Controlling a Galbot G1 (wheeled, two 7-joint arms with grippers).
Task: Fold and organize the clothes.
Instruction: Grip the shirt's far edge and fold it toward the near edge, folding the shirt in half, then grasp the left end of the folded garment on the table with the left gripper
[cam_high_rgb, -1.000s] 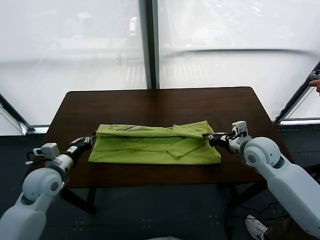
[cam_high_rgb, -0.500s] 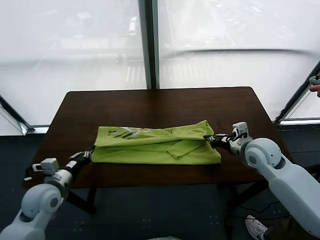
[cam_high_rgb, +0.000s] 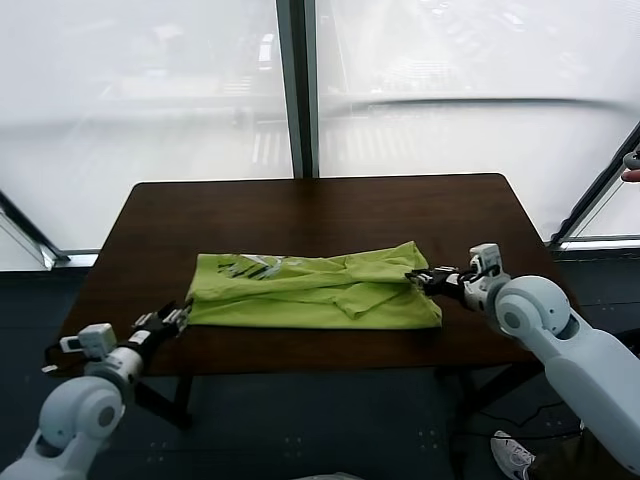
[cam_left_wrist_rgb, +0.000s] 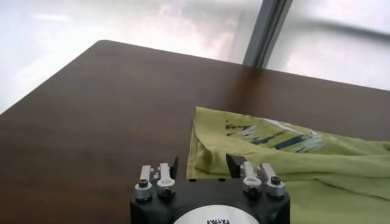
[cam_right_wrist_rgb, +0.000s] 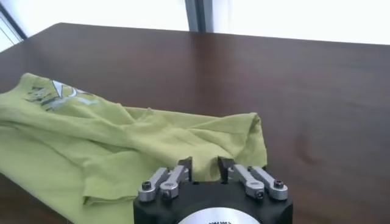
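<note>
The clothes are one lime-green T-shirt (cam_high_rgb: 315, 292), lying folded into a long band across the middle of the dark table (cam_high_rgb: 320, 205), its white-grey print (cam_high_rgb: 250, 266) up at the left end. My left gripper (cam_high_rgb: 172, 320) is open just off the shirt's left end, near the table's front edge. In the left wrist view the jaws (cam_left_wrist_rgb: 204, 165) stand apart, with the shirt's edge (cam_left_wrist_rgb: 292, 164) just beyond them. My right gripper (cam_high_rgb: 420, 279) is open at the shirt's right corner. The right wrist view shows its jaws (cam_right_wrist_rgb: 206, 167) apart, the cloth (cam_right_wrist_rgb: 122, 140) right ahead.
The table's far half (cam_high_rgb: 330, 200) is bare wood. Frosted windows and a dark post (cam_high_rgb: 297, 90) stand behind it. A person's fingers (cam_high_rgb: 631, 175) show at the right edge and a shoe (cam_high_rgb: 510, 455) lies on the floor at lower right.
Both grippers have opened and let go of the shirt. The left one has drawn back toward the table's front edge. The shirt's ends have settled onto the table.
</note>
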